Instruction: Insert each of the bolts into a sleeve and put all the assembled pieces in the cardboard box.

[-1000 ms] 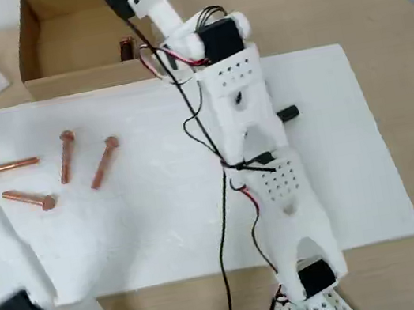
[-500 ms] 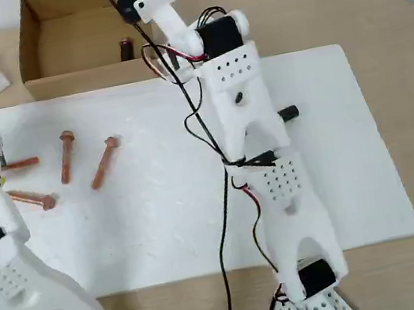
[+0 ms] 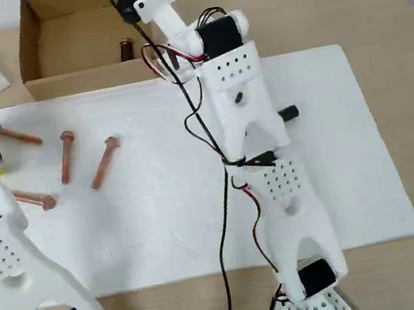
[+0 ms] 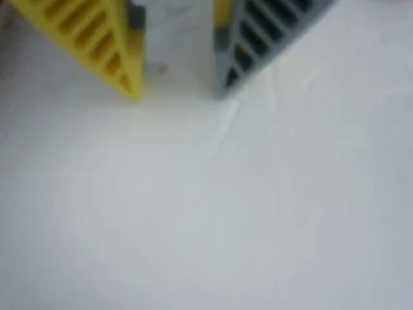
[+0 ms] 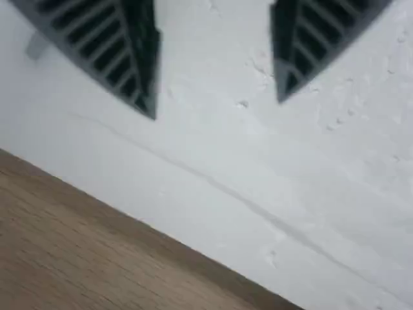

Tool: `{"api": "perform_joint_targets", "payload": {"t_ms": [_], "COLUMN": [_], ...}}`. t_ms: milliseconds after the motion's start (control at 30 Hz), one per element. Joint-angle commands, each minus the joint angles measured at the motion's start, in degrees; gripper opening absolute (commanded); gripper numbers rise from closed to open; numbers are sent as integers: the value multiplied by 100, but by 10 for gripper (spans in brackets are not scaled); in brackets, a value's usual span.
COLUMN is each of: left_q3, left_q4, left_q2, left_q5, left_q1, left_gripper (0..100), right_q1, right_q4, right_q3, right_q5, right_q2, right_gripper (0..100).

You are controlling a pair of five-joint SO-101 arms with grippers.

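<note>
Four slender copper bolts are laid on white foam sheet, frame left; cardboard box upper left. Black cylindrical sleeve is partly hidden by right arm. Left gripper and right gripper are held parted, empty

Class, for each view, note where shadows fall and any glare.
High view: even light; the bolts cast hardly any shadow on the mat. Left wrist view: mat evenly lit, no glare. Right wrist view: no glare on mat or table.
</note>
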Motion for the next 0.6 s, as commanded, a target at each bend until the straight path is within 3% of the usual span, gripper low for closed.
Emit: {"api": "perform_joint_targets", "payload": {"t_ms": [0, 67, 233, 367, 567], "left_q3": [-545, -914, -2347, -3613, -4097], "left_q4": [273, 624, 1943, 2848, 2971], "left_q2": [48, 48, 48, 75, 119], "left_q5": [-545, -1046, -1978, -2163, -2180], "left_q1": [88, 149, 281, 343, 580], "left_gripper": [42, 13, 48, 112, 126], "right_q1": [119, 119, 110, 110, 101], "right_q4": [114, 114, 114, 114, 114], "right_q3": [13, 13, 22, 22, 22], "right_q5": [44, 44, 44, 44, 44], "right_q2": [-497, -488, -488, -488, -479], "right_gripper": [152, 152, 152, 152, 152]}}
